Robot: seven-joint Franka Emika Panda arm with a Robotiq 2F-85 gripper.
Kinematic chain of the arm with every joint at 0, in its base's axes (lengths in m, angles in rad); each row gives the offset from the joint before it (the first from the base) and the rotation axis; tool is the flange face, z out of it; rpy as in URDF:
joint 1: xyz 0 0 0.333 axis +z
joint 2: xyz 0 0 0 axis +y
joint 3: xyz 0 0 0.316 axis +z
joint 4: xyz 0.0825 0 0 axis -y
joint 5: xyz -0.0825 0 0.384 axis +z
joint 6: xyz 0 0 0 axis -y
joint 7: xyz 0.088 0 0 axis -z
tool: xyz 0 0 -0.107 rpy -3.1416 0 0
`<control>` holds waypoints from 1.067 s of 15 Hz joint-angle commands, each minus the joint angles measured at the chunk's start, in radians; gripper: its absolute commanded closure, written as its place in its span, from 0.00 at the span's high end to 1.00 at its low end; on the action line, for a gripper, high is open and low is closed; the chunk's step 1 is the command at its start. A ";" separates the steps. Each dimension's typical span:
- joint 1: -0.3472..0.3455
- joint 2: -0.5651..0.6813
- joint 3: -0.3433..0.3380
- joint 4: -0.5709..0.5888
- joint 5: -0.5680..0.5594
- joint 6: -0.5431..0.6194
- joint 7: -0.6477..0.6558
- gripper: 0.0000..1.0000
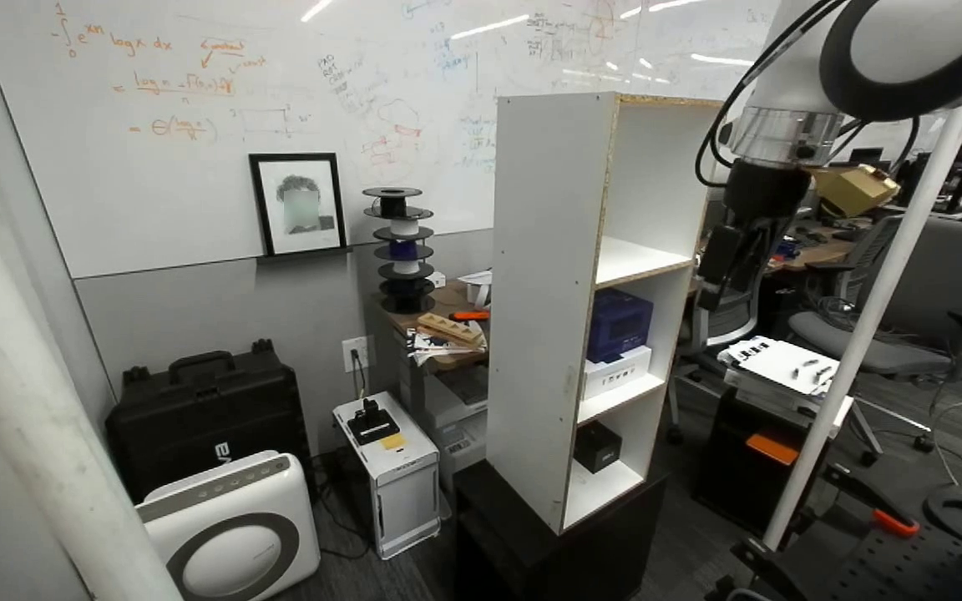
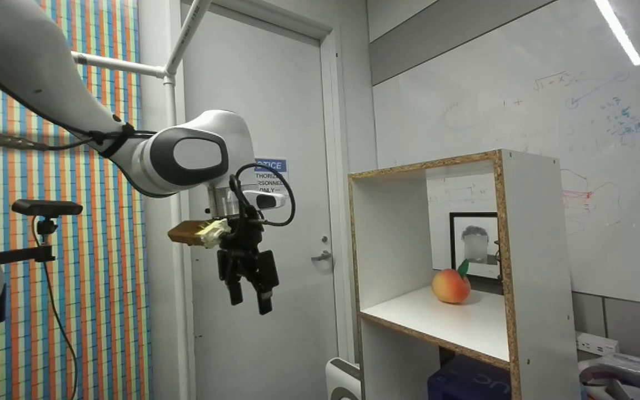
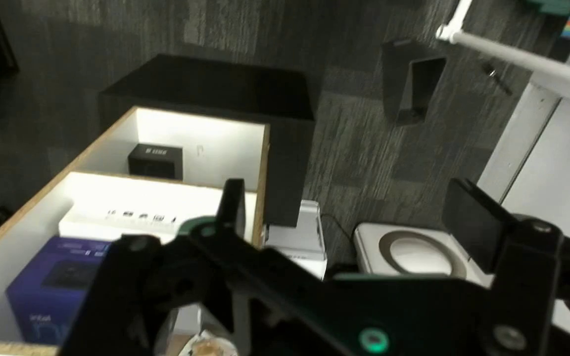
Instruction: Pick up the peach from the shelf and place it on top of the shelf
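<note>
In an exterior view I've got striped panel (image 2: 109,250), my jaws hanging apart, door (image 2: 298,289), then shelf (image 2: 536,250) with the peach (image 2: 451,286) on the white surface (image 2: 453,325) of its top compartment (image 2: 392,239), whiteboard (image 2: 603,139) behind. Peach shows only there; wrist view instead gives me the black box (image 3: 154,163) in the bottom compartment (image 3: 230,143), dark carpet (image 3: 354,163) right of the shelf.

- We're in a lab by the look of it: a robot arm (image 2: 198,160), a camera (image 2: 48,208) on a bracket (image 2: 20,255).
- Up on the whiteboard (image 1: 281,108), we've got orange formulas (image 1: 184,88), an integral among them!
- Now the desk (image 1: 446,299), and we see spools (image 1: 403,250) stacked high on it.
- On the door (image 2: 300,222), a part-hidden sign (image 2: 271,178): we catch the word "ONLY".
- And office too: we've a grey office chair (image 1: 944,275).
</note>
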 commanded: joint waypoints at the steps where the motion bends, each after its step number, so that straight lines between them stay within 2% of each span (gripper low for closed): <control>1: -0.073 0.055 -0.035 0.004 -0.067 0.250 -0.020 1.00; 7: -0.130 0.212 -0.140 0.007 -0.020 0.720 -0.019 1.00; 9: -0.113 0.268 -0.183 0.007 0.008 0.876 -0.025 1.00; 13: 0.039 0.379 -0.327 0.007 0.040 1.179 0.019 1.00; 16: 0.143 0.500 -0.432 0.042 -0.058 1.406 0.149 1.00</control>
